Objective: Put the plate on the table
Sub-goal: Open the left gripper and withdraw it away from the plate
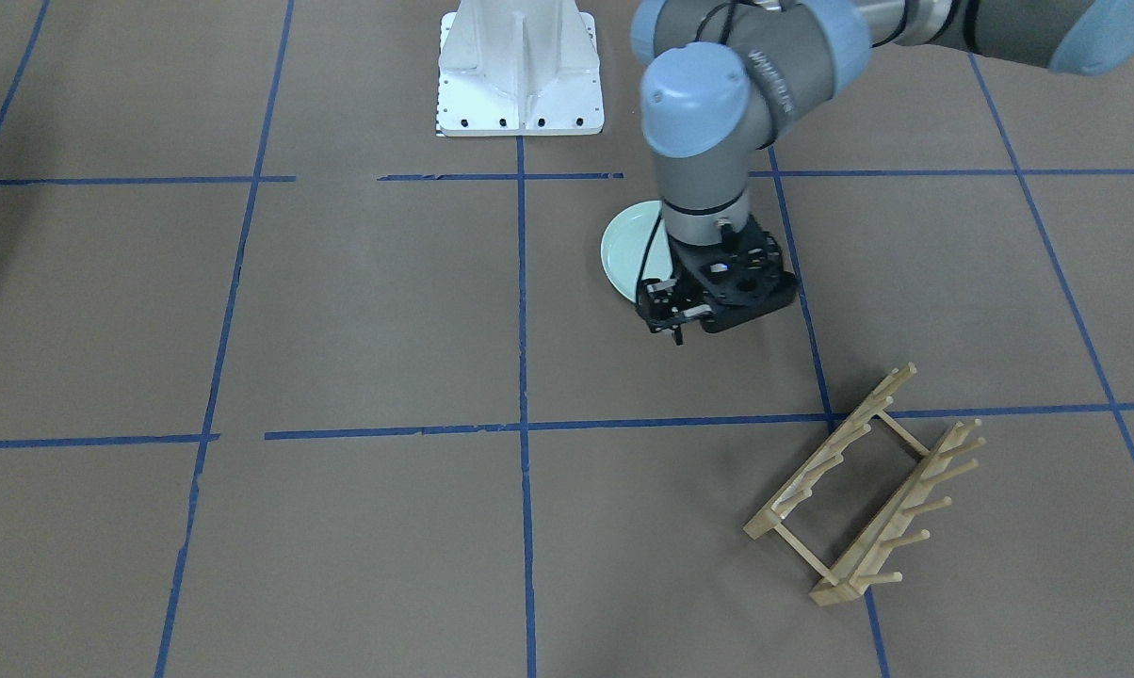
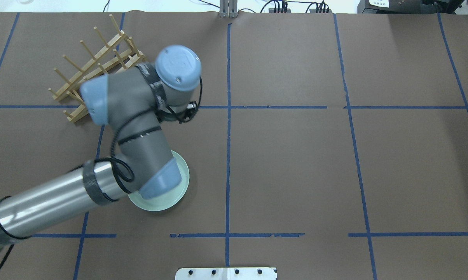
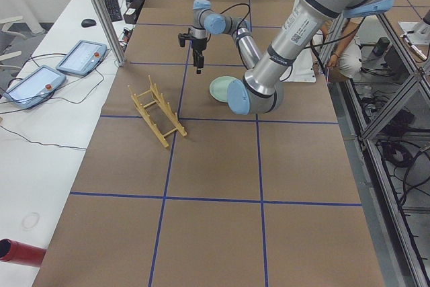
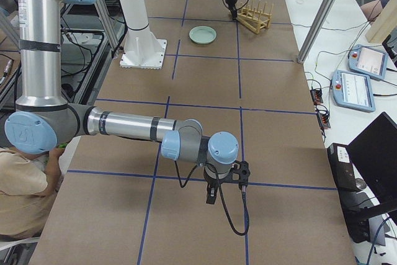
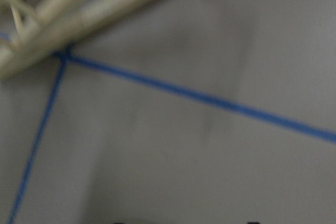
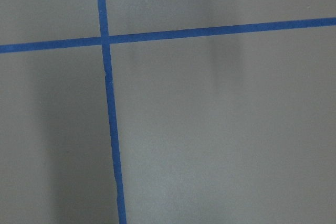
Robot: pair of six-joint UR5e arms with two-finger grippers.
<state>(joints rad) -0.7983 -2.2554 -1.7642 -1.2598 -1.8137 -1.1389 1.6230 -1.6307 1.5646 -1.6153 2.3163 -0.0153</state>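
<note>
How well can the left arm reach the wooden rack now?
Probably yes: the left pincer hangs over the table near the wooden rack, nothing lies between, and the plate sits on its other side.

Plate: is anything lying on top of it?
Nothing: the right-side view shows the plate bare, lying flat on the table. Overhead, the left arm covers much of it.

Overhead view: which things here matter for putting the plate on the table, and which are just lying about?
In the job: plate, table, left end effector.
Lying about: wooden rack, white robot base.
</note>
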